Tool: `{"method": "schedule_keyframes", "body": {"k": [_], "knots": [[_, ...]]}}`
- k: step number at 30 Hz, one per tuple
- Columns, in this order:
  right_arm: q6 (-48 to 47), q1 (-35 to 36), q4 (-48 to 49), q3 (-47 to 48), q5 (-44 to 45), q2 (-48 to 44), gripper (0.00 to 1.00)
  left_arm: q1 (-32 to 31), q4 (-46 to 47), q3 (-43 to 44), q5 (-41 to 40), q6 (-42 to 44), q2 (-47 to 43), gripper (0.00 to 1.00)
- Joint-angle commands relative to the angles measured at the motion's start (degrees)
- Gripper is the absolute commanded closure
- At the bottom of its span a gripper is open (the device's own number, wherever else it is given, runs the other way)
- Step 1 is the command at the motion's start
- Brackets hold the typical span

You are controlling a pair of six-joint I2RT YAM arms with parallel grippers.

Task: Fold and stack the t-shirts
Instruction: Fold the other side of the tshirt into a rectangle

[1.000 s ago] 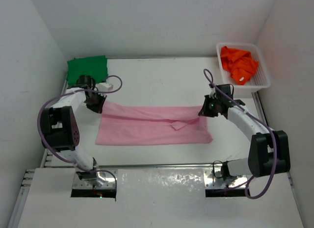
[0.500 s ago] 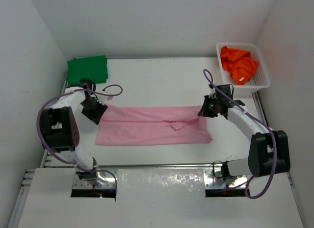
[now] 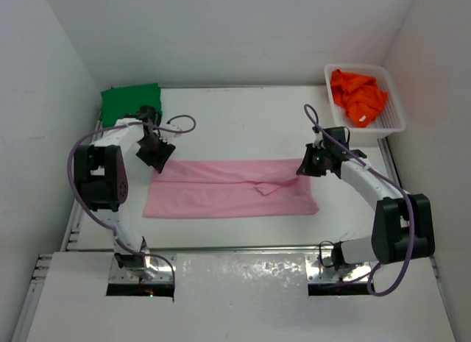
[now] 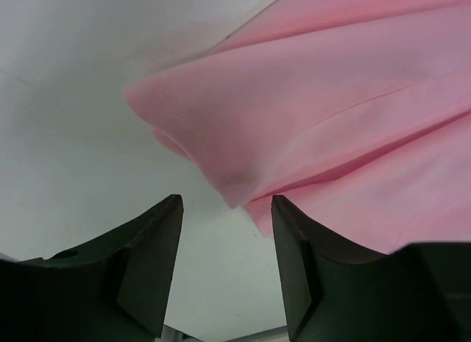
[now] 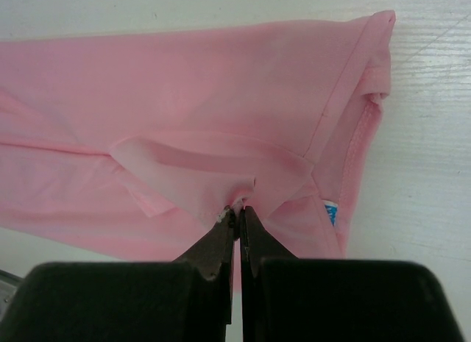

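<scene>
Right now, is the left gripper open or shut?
Open: the left gripper has its fingers apart, nothing between them; the pale pink cloth t-shirt lies just beyond their tips.

From my left wrist, the pink t-shirt point(image 4: 353, 121) runs off the top and right edges, its nearest fold soft with blur. The bottom edge cuts off the roots of my left gripper point(image 4: 226, 204). At my right wrist, my right gripper point(image 5: 238, 215) blocks the shirt's near hem, and a blue label point(image 5: 330, 212) is too small to read. From above, the orange t-shirt point(image 3: 357, 92) lies bunched in its basket point(image 3: 392, 126), outline untellable, and my left arm covers a corner of the green t-shirt point(image 3: 129, 103).
</scene>
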State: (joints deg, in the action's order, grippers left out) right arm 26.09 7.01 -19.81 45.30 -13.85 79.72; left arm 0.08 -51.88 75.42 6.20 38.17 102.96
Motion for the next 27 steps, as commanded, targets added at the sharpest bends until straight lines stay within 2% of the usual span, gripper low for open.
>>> {"method": "schedule_keyframes", "body": {"k": [1,4,7,11,15,17,18,19,20,21,27], "knots": [[-0.9,0.3,0.7,1.2,0.4,-0.4,1.00,0.8,0.9,0.4,-3.9,-4.9,0.9,0.51],[-1.1,0.3,0.9,0.9,0.6,-0.4,1.00,1.2,2.2,0.4,-5.7,-6.8,0.9,0.49],[-1.4,0.3,1.1,0.4,0.7,-0.3,1.00,1.7,1.9,1.4,-1.1,-7.4,2.2,0.49],[-1.7,0.3,0.7,0.5,1.1,-0.3,1.00,1.9,0.5,1.3,4.3,-7.7,4.6,0.64],[-2.0,0.4,0.3,0.8,1.4,-0.6,1.00,3.3,-0.3,1.0,4.4,-7.8,6.9,0.65],[-2.1,0.3,0.4,0.8,1.5,-0.6,1.00,4.0,0.4,1.6,4.7,-7.8,6.2,0.70],[-2.2,0.3,0.4,0.8,1.5,-0.5,1.00,3.9,0.6,1.8,5.2,-7.8,6.0,0.75],[-2.2,0.3,0.4,0.8,1.6,-0.4,1.00,3.8,1.0,2.1,5.7,-7.9,5.9,0.88],[-2.2,0.3,0.3,0.9,1.6,-0.2,1.00,4.0,1.0,2.6,6.0,-7.9,5.6,0.96],[-2.2,0.3,0.2,1.1,1.5,0.0,1.00,3.9,0.9,2.8,6.5,-7.6,5.4,1.00],[-2.3,0.3,-0.7,2.0,1.5,-0.8,1.00,4.1,2.2,0.2,5.5,-5.3,0.6,1.00]]}}
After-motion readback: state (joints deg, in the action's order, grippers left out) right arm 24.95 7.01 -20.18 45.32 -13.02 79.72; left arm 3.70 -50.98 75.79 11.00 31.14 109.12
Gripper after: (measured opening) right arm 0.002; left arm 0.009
